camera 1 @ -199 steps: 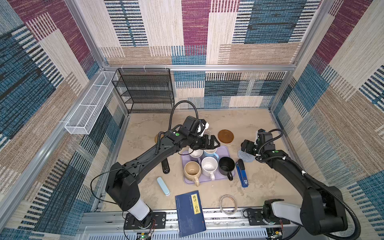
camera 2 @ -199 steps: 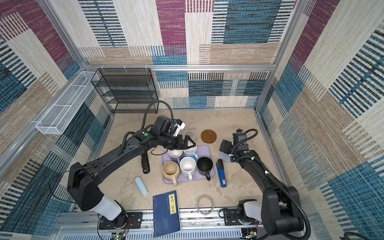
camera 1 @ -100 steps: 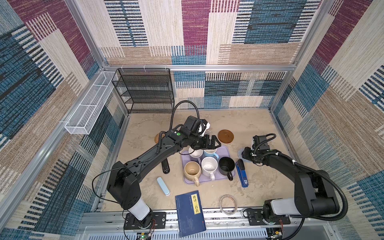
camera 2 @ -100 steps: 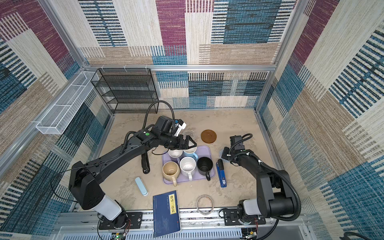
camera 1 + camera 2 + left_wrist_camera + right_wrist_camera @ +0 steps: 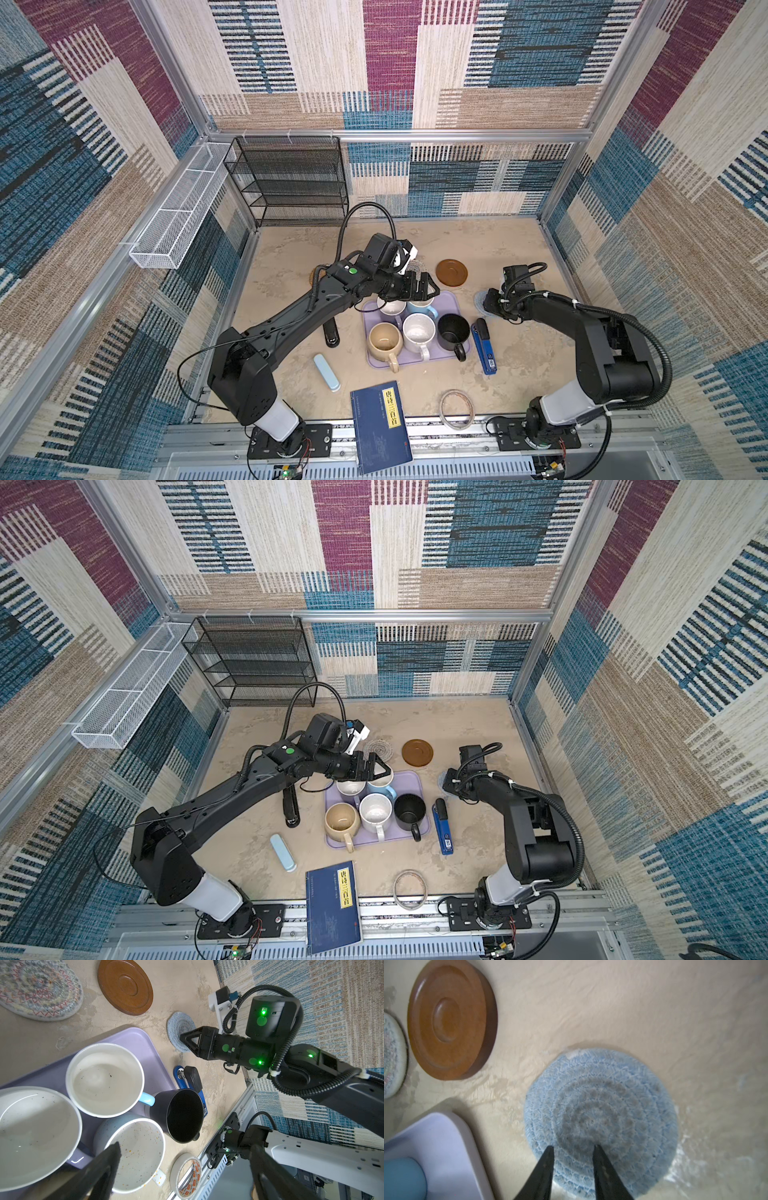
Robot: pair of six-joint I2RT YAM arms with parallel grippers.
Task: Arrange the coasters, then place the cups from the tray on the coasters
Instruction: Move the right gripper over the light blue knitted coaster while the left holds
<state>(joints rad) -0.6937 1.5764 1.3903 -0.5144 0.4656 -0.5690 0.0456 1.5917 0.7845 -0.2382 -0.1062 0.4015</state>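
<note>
1. The right gripper [image 5: 573, 1147] rests its tips on the round grey-blue woven coaster [image 5: 602, 1095], near the tray's corner. Its jaws stand a slim gap apart; I cannot tell whether they pinch it.
2. Likely step: arranging coasters. Next, this one needs lining up with the round dark brown wooden coaster [image 5: 451, 272].
3. The left gripper [image 5: 422, 286] hangs wide open and empty over five ceramic mugs [image 5: 417, 332] on the pale lilac plastic tray [image 5: 451, 301].
4. Mottled beige tabletop [image 5: 519, 249]; patchwork woven walls.

5 cups [image 5: 392, 307] [image 5: 429, 310] [image 5: 385, 338] [image 5: 418, 332] [image 5: 453, 330] are standing on 1 tray [image 5: 451, 300]; 3 coasters [image 5: 451, 272] [image 5: 479, 300] [image 5: 379, 750] are lying in clear view, with 1 blue stapler [image 5: 486, 353], 1 book [image 5: 380, 424] and 1 tape ring [image 5: 457, 391].
</note>
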